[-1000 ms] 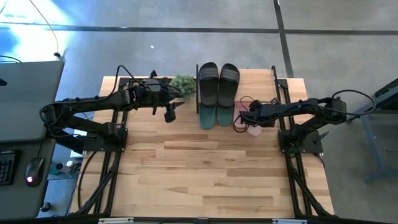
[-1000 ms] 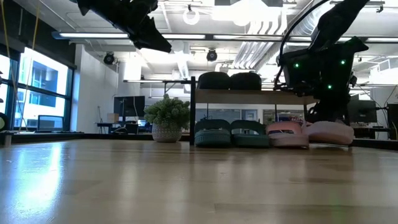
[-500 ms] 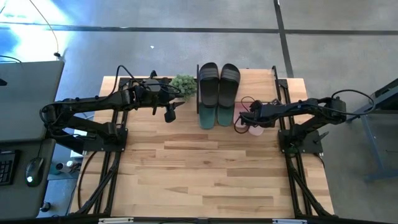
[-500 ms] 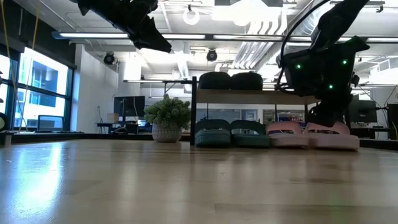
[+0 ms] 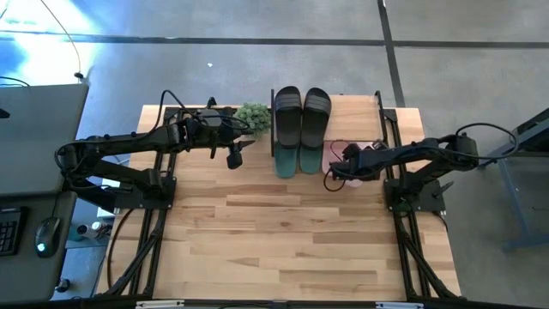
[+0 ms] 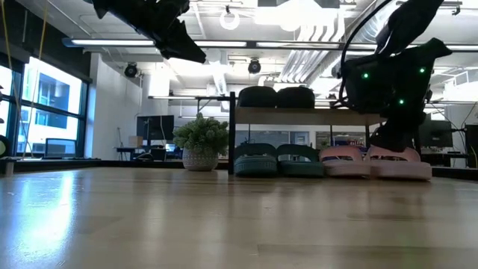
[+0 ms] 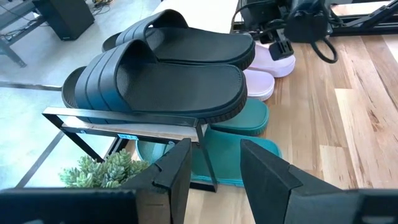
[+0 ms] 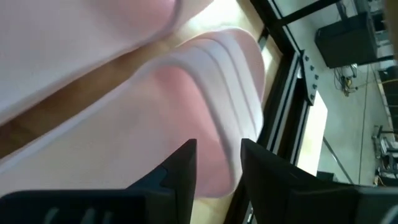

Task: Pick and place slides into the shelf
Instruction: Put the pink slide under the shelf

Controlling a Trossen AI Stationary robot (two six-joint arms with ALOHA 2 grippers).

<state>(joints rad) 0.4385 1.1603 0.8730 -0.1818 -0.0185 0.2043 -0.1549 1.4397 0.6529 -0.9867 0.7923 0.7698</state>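
Near part of the table (image 5: pixel 283 249): bare planks are seen here, and nothing of the task is lying on them.

Right gripper (image 5: pixel 331 173): it is now pulled back a little toward the near side, compared with half a second ago. It is kept low, just beside the pink pair. The jaws are a little spread with nothing between them; only a pink strap is seen past the fingers (image 8: pixel 180 168).

Pink slides (image 6: pixel 376 162): both are now resting flat on the table side by side, at the right of the teal pair. One second ago the right one was tilted up. The placing is judged as not yet finished.

Teal slides (image 6: pixel 278 160): they are set under the board, at the left of the pink pair.

Shelf (image 6: pixel 314 116): the black slides (image 7: pixel 168 74) are lying on its board, but not all three pairs are judged to be in place yet.

Left gripper (image 5: pixel 235 158): it is held above the table, left of the shelf and near the plant (image 5: pixel 253 116), unchanged. Its jaws are spread and empty.
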